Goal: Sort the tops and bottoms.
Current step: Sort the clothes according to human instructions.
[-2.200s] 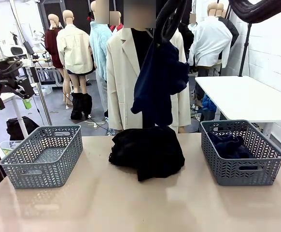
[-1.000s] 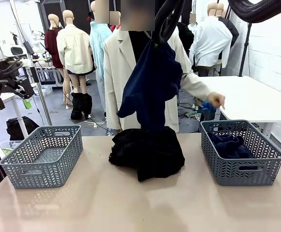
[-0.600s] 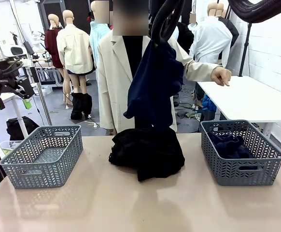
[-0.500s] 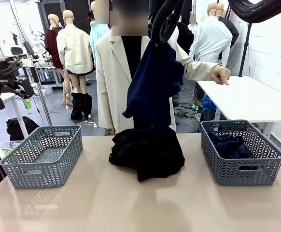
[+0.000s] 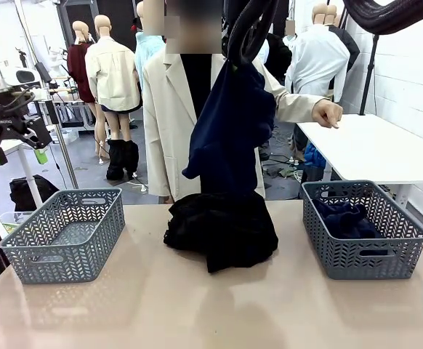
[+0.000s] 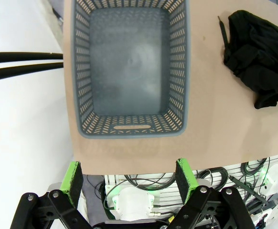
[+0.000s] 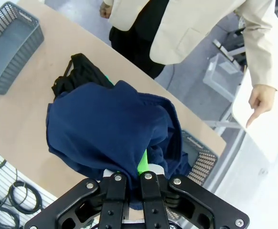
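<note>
A navy garment (image 5: 230, 123) hangs high over the middle of the table, my right gripper (image 7: 141, 171) shut on its top. Under it a black pile of clothes (image 5: 222, 229) lies on the table. In the right wrist view a sliver of bright green fabric (image 7: 106, 79), the bottoms, peeks out beside that pile, the rest hidden. My left gripper (image 6: 129, 174) is open and holds nothing, high above the near rim of the left grey basket (image 6: 129, 130). The front view shows that gripper (image 5: 20, 154) off the table's left side.
The left basket (image 5: 66, 233) has nothing in it. The right grey basket (image 5: 397, 251) holds dark blue clothes (image 5: 346, 214). A person in a cream blazer stands behind the table, one hand (image 5: 328, 113) pointing out to the right. A white table (image 5: 371, 145) stands behind the right basket.
The person has stepped left and lifted an arm, now pointing right. The hanging navy garment has swung a little. Neither gripper has changed its state.
</note>
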Robot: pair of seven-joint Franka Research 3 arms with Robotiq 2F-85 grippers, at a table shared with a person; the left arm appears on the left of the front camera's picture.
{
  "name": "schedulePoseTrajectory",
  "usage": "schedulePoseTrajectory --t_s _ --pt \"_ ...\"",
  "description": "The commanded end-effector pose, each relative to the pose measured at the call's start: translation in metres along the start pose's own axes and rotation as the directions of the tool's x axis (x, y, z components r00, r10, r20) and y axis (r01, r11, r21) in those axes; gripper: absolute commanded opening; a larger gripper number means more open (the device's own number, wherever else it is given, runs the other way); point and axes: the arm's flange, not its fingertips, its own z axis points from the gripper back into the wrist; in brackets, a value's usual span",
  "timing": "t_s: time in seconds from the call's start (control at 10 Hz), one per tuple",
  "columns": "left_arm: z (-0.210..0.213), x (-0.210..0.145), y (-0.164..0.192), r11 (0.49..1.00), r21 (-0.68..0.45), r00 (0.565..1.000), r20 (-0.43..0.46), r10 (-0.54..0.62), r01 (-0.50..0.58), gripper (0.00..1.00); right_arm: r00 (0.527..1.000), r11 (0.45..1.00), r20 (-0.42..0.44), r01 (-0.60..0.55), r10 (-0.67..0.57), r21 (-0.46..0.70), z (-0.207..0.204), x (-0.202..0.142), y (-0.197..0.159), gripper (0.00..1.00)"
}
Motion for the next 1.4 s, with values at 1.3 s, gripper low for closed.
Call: schedulePoseTrajectory --t_s 1.3 --pt "0.002 0.002 0.0 1.0 -0.01 1.0 0.011 0.021 -0.021 1.0 0.982 0.856 -0.008 0.158 -0.186 -0.492 0.009 -0.14 -0.169 0.0"
